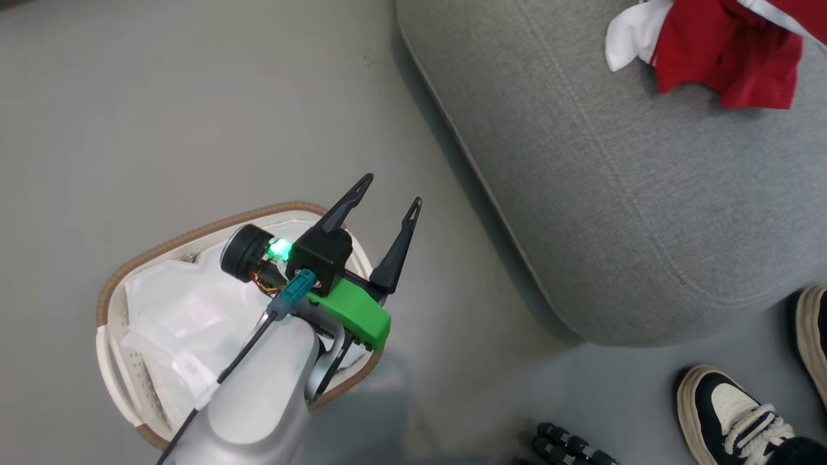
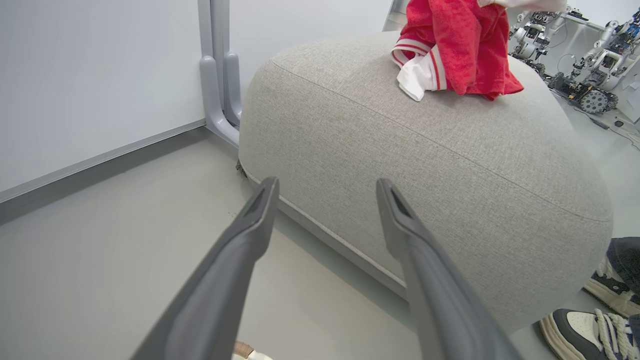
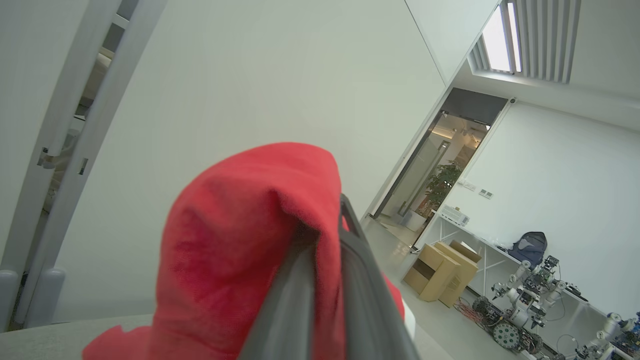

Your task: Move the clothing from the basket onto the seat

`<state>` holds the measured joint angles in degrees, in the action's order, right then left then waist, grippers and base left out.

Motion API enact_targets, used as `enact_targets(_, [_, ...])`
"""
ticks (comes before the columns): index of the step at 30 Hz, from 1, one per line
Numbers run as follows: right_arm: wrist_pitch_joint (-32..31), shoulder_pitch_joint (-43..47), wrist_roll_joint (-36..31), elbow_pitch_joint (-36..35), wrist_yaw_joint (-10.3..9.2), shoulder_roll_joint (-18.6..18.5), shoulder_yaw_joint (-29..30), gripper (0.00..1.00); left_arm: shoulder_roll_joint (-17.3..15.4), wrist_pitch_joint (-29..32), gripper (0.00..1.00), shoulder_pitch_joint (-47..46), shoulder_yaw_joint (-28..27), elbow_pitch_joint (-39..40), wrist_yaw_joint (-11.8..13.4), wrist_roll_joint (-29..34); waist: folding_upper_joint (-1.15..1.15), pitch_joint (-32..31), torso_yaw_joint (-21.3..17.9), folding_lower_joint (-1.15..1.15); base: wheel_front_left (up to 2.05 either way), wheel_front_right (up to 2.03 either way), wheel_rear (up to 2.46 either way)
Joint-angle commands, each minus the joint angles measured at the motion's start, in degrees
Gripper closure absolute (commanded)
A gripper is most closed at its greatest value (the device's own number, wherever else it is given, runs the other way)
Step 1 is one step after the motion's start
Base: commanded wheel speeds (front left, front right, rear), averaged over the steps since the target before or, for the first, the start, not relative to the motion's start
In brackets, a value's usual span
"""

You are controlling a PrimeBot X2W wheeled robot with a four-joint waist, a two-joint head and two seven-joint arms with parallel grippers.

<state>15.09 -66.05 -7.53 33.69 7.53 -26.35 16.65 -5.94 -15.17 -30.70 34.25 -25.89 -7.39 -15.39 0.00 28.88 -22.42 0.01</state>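
Your left claw point(image 1: 393, 190) hangs over the near-right part of the basket point(image 1: 194, 236), its two dark fingers spread wide with nothing between them, pointing away from the basket and toward the seat point(image 1: 614, 194). The basket stands on the grey floor point(image 1: 161, 97), well apart from the seat. What you can see of its inside past your pale forearm is the crumpled white liner point(image 1: 174, 310). From the left wrist view, the open fingers frame the rounded side of the seat just above its lower seam. The clothing point(image 1: 723, 51) is on top of the seat, toward the end far from the basket: a bunched red heap with a white striped cuff spilling out on the side nearer the basket. In the left wrist view this heap rises out of the top edge of the picture. Your right claw point(image 3: 325, 225) is pressed together and pinching red fabric. The cloth drapes over the tip of one finger and hangs down both sides, with the other finger's tip standing bare beside it. A strip of the grey seat shows below the hanging cloth at the lower left of that view. Whether the pinched piece and the heap are one garment or two, you cannot tell. A person's dark-and-white shoes point(image 1: 730, 413) stand on the floor just beside the seat's near rounded corner.
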Motion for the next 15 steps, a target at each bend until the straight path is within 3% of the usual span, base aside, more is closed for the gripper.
enact_targets(1, [0.1, -0.13, -1.25, 0.95, -0.08, 0.28, 1.17, 1.0, -0.23, 0.04, 0.0, -1.38, 0.1, 0.73, -0.15, 0.53, 0.0, 3.67, 3.85, -0.01, 0.0, 0.0, 0.0])
enact_targets(11, [0.07, 6.62, -3.33, 10.29, -0.07, 5.92, 5.94, 1.0, -0.5, 0.04, 0.0, -2.88, 0.4, 2.41, -0.15, 0.21, 0.0, 6.41, 6.9, -0.01, 0.0, 0.0, 0.0])
enact_targets(12, [0.06, 7.28, -3.75, 11.0, -0.08, 6.58, 5.79, 0.94, -0.68, 0.04, 0.0, -2.81, 0.14, 2.23, -0.15, 0.19, 0.0, 6.51, 6.86, -0.01, 0.0, 0.0, 0.0])
enact_targets(13, [0.06, 7.82, -4.04, 11.73, -0.08, 7.09, 5.66, 0.65, -0.78, 0.04, 0.0, -2.78, 0.0, 2.12, -0.15, 0.25, 0.0, 6.57, 6.8, -0.01, 0.0, 0.0, 0.0])
enact_targets(14, [0.06, 8.26, -3.8, 12.22, -0.08, 7.68, 5.94, 0.19, -0.83, 0.04, 0.0, -2.69, -0.1, 1.95, -0.15, 0.27, 0.0, 6.58, 6.72, -0.01, 0.0, 0.0, 0.0])
enact_targets(15, [0.06, 8.46, -3.85, 12.28, -0.08, 7.9, 5.98, 0.0, -0.85, 0.04, 0.0, -2.63, -0.11, 1.84, -0.15, 0.28, 0.0, 6.51, 6.66, -0.01, 0.0, 0.0, 0.0])
